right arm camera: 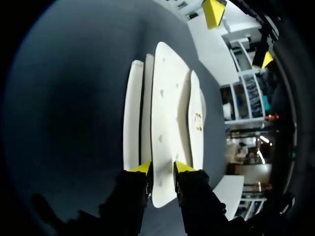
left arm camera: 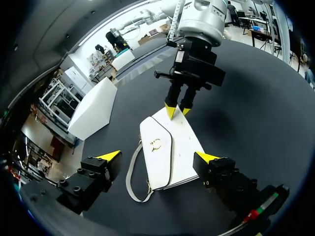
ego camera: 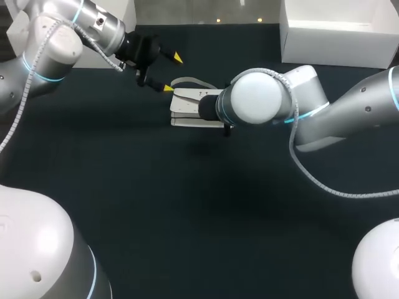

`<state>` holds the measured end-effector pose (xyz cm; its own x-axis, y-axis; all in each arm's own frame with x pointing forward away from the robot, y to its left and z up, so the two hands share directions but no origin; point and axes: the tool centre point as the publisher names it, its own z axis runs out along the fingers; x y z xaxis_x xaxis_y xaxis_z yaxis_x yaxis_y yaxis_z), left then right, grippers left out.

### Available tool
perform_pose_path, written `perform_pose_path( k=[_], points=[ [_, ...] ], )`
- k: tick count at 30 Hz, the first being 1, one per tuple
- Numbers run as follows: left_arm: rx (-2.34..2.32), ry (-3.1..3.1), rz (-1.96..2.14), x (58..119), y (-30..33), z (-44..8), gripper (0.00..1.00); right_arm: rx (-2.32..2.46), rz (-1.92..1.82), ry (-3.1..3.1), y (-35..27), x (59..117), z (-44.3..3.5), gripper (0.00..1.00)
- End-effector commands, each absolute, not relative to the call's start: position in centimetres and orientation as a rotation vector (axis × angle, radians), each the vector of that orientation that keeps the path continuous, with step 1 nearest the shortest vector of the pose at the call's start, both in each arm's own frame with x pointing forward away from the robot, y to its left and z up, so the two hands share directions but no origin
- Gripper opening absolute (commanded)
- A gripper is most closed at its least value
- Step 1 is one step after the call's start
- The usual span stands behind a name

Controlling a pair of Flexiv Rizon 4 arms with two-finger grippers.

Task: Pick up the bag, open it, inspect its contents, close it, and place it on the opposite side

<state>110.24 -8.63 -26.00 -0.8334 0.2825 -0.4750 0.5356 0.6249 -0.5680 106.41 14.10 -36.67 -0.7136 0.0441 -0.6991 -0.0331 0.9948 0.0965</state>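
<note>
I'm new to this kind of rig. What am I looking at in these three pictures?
Two robot arms work at a dark table. One picture looks down from a fixed camera overhead. The two round ones come from a camera on each arm's wrist. A white bag lies flat on the table, and a white box sits at the far edge. The right pincer appears to grip one edge of the bag between its yellow tips. The left pincer hangs open at the bag's other end, holding nothing.

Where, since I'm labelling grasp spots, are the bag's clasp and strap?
clasp (left arm camera: 157,144): left wrist view, centre of the gold buckle.
strap (left arm camera: 127,176): left wrist view, outer curve of the loop.
</note>
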Motion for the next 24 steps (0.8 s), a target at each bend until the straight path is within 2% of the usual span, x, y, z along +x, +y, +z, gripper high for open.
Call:
perform_pose_path(
  k=[1,4,24],
  points=[
    [0.667,2.511,-1.049,110.6,-8.7,-26.2,1.0,0.011,0.139,2.347,14.2,106.4,-37.1,0.16],
    [0.67,2.508,-1.056,110.6,-8.8,-26.3,1.0,0.019,0.14,2.339,14.2,106.4,-37.2,0.0],
    [0.798,2.361,-0.967,109.7,-10.9,-29.2,1.0,0.048,0.142,2.315,14.4,106.0,-37.1,0.0]
  ],
)
